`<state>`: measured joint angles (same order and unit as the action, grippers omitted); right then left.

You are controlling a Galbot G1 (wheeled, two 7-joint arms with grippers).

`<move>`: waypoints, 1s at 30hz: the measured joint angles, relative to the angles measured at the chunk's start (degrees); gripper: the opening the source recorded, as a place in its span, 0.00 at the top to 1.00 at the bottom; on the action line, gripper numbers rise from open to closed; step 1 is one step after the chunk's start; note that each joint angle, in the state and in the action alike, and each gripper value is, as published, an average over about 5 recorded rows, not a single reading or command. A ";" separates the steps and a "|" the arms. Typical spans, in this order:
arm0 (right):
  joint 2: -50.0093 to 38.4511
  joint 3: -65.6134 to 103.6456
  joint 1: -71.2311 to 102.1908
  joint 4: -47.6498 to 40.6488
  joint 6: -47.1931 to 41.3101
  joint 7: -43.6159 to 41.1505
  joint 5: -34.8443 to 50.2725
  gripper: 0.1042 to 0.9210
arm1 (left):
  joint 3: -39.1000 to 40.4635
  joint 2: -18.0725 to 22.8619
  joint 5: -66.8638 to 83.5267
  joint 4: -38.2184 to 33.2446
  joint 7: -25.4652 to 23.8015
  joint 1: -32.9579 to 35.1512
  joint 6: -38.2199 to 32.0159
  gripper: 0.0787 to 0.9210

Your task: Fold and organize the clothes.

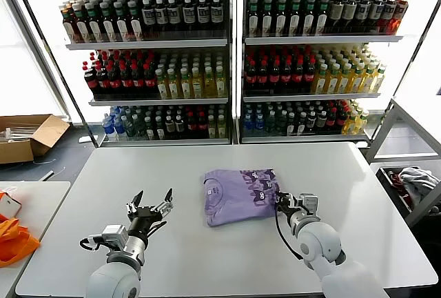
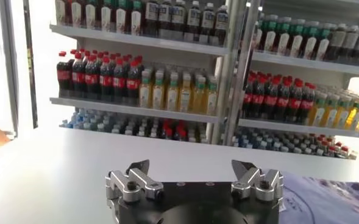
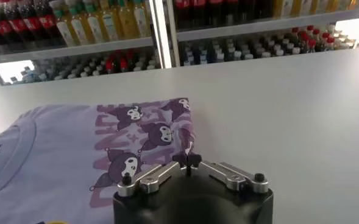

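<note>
T-shirt, folded on bench: right tool pinched shut on its right edge, likely for another fold; left tool gaping, idle beside it

The T-shirt was soft lavender cloth, matt, lying folded with faint creases, its dark purple print flat and dull. The bench was a smooth white surface with a mild sheen. At eight o'clock from the shirt, the left gripper had brushed grey metal links on a matt black body. At four o'clock, the right gripper showed the same metal, its black fingers pinching the cloth edge.
</note>
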<state>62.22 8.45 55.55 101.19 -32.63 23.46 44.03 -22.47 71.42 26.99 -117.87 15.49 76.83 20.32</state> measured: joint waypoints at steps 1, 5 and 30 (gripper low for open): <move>-0.36 0.07 -0.06 -0.12 -0.07 -0.31 -0.36 0.96 | -0.02 0.10 -0.09 -0.03 0.01 0.10 0.00 0.12; -1.52 0.05 0.68 0.37 -0.22 -1.03 -1.93 0.84 | -0.10 0.50 -0.45 -0.07 -0.02 0.58 -0.09 0.12; -0.17 3.31 9.06 5.63 -0.04 -1.28 -4.87 0.29 | 1.12 1.98 -2.11 0.51 -1.05 2.12 -0.91 0.12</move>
<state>62.05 11.76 64.61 106.82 -32.67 22.18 39.17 -21.35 73.40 24.88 -117.36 14.44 78.95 19.41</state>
